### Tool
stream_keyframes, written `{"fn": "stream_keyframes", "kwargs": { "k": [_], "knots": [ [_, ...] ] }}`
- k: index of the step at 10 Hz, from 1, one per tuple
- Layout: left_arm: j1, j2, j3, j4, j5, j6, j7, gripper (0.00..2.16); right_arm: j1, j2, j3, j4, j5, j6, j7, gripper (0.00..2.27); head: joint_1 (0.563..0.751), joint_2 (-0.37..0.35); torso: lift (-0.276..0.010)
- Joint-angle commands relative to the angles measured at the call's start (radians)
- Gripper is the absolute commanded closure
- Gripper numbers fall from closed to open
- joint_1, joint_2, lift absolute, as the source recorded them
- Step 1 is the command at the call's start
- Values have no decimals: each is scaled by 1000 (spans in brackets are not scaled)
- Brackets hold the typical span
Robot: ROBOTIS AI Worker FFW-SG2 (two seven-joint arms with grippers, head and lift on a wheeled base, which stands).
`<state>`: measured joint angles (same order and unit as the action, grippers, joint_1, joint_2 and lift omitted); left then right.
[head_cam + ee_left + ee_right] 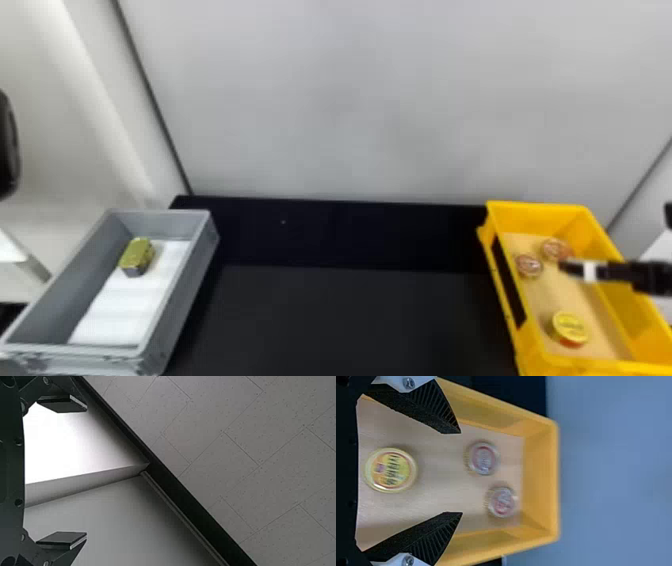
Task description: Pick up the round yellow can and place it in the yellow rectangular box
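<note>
Round yellow can: lying flat with yellow lid upward, on the floor of the yellow rectangular box, toward the end nearer the robot; free of any grip.
Small red-lidded cans: one beside another, in the same box, toward the far end, both apart from the yellow can.
Right gripper: poised over the yellow box, fingers spread wide, nothing held between.
Left gripper: parked at the far left, fingers wide apart, empty.
Grey box: set at the opposite side of the black table, with a gold tin inside.
Step in hand: by judgement, placing complete and release made; only withdrawal left.
Next move: probably to lift the open right gripper straight up, then draw clear of the yellow box, with no fresh grasp needed.
Point of caution: possible brushing of a box wall or knocking of the small cans by a low or sideways retreat.
</note>
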<state>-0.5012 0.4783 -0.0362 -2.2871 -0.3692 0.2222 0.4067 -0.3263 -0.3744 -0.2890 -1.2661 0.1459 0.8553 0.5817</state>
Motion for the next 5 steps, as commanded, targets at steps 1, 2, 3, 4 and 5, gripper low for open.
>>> {"fn": "stream_keyframes", "kwargs": {
  "k": [1, 2, 3, 4, 5],
  "knots": [
    [10, 1, 5, 0, -1, -1, 0, 142, -20, -1, 33, -260, 1, 29, -75, 73, 663, 54, -10],
    [13, 1, 7, 0, -1, 0, 0, 142, -37, -1, 54, -372, 1, 36, -141, 84, 663, 54, -10],
    [15, 1, 7, 0, 1, 0, 0, 142, -57, 3, 80, -487, 1, 29, -220, 91, 663, 54, -10],
    [15, 1, 7, 0, -1, 3, 0, 142, -76, 2, 123, -596, 31, -7, -293, 93, 663, 54, -10],
    [13, 1, 7, 1, -1, 5, 0, 142, -102, 5, 168, -690, 92, -48, -355, 96, 663, 54, -10]
  ]
}}
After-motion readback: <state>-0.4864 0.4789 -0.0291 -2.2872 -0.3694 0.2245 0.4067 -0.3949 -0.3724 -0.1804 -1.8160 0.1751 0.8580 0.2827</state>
